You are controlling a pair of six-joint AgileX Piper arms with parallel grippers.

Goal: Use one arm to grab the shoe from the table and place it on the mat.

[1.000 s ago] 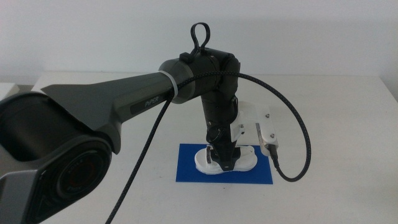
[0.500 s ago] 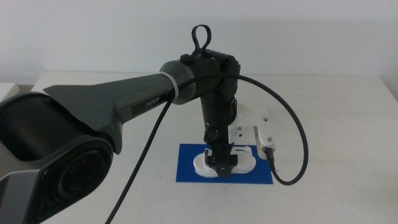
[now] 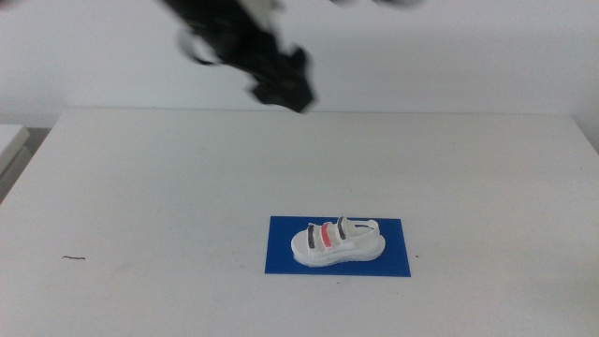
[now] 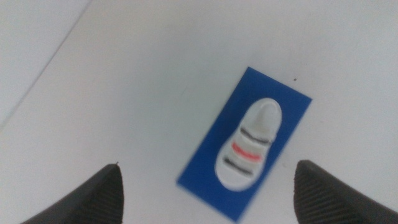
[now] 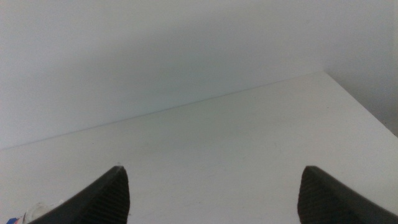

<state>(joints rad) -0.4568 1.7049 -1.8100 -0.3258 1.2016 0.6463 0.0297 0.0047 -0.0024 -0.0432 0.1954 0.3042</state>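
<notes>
Resting on mat (image 3: 281, 257), shoe (image 3: 339, 243) far below raised left end effector (image 3: 281, 86).

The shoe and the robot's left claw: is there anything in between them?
No. In the left wrist view the open left gripper hangs high over the shoe, which lies on the blue mat, with only air between. The right gripper waits elsewhere.

One white shoe (image 3: 339, 241) lies on one dark blue mat (image 3: 393, 263), both on a single white table (image 3: 168, 197). The shoe has three straps: two dark, one red. One blurred dark arm (image 3: 253, 51) shows at the top, probably the left. Each wrist view shows two dark jaws.
</notes>
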